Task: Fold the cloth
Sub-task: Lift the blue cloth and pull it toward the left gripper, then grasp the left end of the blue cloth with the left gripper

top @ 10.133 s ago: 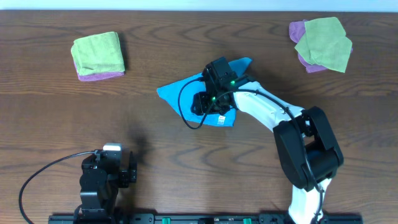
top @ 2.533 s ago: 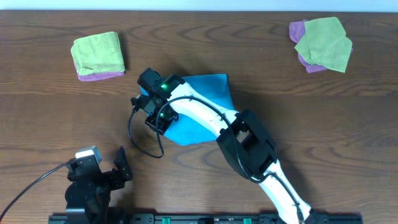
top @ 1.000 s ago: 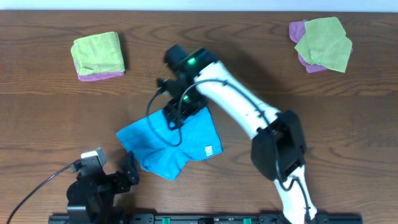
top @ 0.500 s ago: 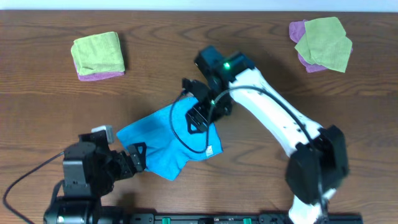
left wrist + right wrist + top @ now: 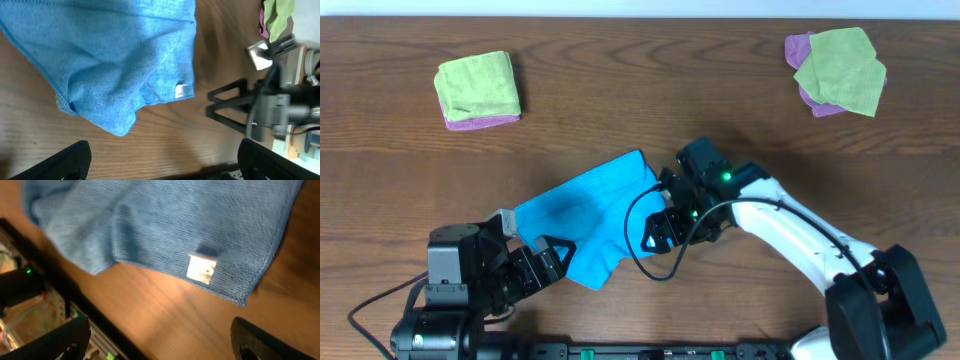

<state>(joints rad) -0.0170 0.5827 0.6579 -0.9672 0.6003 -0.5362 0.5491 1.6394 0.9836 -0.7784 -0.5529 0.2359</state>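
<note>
The sky-blue cloth [image 5: 582, 212] lies rumpled and partly doubled over on the wooden table [image 5: 740, 110], a white tag [image 5: 202, 269] near one corner. My right gripper [image 5: 659, 222] hovers at the cloth's right edge, open, with only bare wood between its fingers [image 5: 57, 341]. In the right wrist view the cloth [image 5: 165, 225] fills the top. My left gripper [image 5: 546, 262] sits by the cloth's near left corner, open and empty. In the left wrist view the cloth [image 5: 110, 60] lies ahead of the fingers [image 5: 70, 161], apart from them.
A folded lime-green cloth on a purple one [image 5: 477, 88] lies at the far left. A looser pile of green and purple cloths [image 5: 838, 70] lies at the far right. The rail along the table's near edge [image 5: 650, 352] runs just behind both arms.
The right arm has swung from the cloth's far edge round to its right side, nearer the front. The left gripper has turned and come up to the cloth's near corner.
</note>
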